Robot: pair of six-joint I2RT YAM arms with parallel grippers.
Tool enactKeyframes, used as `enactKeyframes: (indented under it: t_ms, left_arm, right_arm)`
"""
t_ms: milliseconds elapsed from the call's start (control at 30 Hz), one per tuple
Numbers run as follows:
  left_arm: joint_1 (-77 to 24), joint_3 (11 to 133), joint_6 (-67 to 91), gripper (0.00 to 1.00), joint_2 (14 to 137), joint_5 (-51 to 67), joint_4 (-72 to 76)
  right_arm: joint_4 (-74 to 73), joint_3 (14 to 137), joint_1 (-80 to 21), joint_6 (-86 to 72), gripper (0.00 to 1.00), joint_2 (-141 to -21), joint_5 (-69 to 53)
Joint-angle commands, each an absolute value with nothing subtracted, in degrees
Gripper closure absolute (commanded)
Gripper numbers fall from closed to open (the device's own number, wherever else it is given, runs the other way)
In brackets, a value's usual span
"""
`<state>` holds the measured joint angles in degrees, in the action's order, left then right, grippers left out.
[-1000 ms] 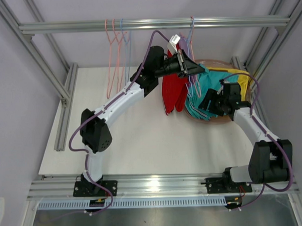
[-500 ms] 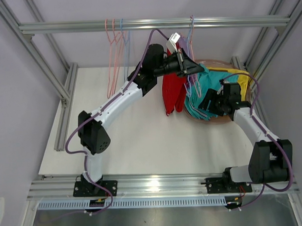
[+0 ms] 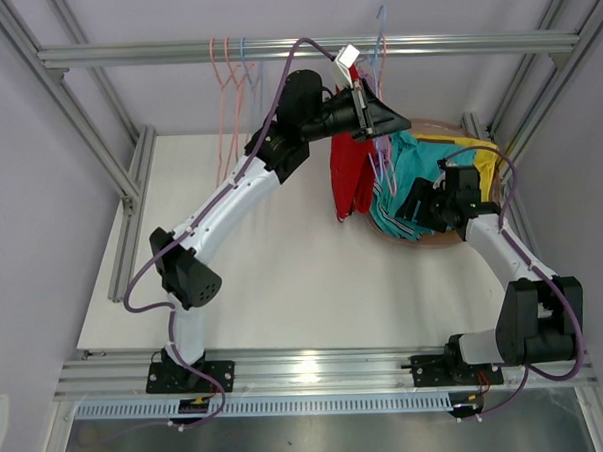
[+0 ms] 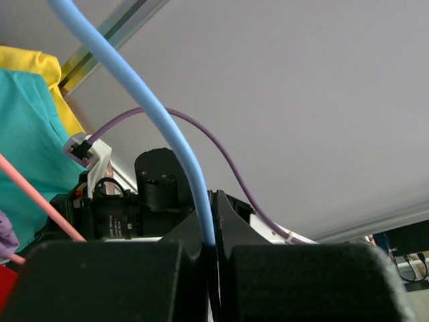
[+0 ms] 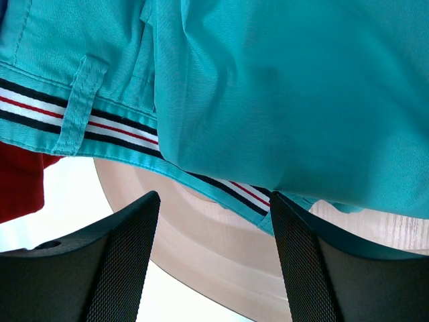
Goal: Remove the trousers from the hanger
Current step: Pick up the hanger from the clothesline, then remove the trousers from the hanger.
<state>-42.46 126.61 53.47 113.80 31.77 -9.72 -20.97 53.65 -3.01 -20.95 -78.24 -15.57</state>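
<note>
My left gripper (image 3: 392,120) is raised near the top rail, shut on the blue wire of a hanger (image 3: 379,44). The left wrist view shows that blue hanger (image 4: 167,127) pinched between the jaws of the left gripper (image 4: 213,241). Red trousers (image 3: 351,174) hang below it, clear of the table. Teal trousers (image 3: 424,166) and yellow trousers (image 3: 475,150) lie in the pinkish tub (image 3: 437,242). My right gripper (image 3: 421,206) stands open just above the teal trousers (image 5: 281,87), over the tub rim (image 5: 221,235), with nothing between its fingers (image 5: 114,261).
Several empty pink and blue hangers (image 3: 231,99) hang from the aluminium rail (image 3: 174,53) at the left. Frame posts (image 3: 130,203) border the white table (image 3: 284,277) on both sides. A pink hanger wire (image 4: 37,198) crosses the left wrist view.
The left gripper has lifted up and slightly right with the blue hanger, and the red trousers rose with it. The right arm has not moved.
</note>
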Motion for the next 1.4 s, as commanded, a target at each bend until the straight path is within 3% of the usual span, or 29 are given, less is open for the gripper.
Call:
enactKeyframes:
  t_ms: [0, 667, 1100, 1367]
  left_arm:
    - [-42.0, 132.5, 44.9, 1.0, 110.2, 31.0, 1.6]
    - [-41.7, 99.6, 34.7, 1.0, 86.5, 16.6, -0.4]
    - [-41.7, 77.2, 35.5, 1.0, 72.0, 5.2, 3.9]
    - [-41.9, 72.2, 37.4, 1.0, 65.7, -3.8, 1.5]
  right_arm:
    - [-19.5, 53.9, -2.7, -21.4, 0.28, -78.3, -16.4]
    - [-23.2, 55.5, -3.7, -20.6, 0.28, -73.9, -15.5]
    - [-25.4, 58.0, -4.9, -19.1, 0.23, -63.2, -13.4]
    - [-24.4, 59.4, -10.3, -17.0, 0.23, -57.5, -11.8]
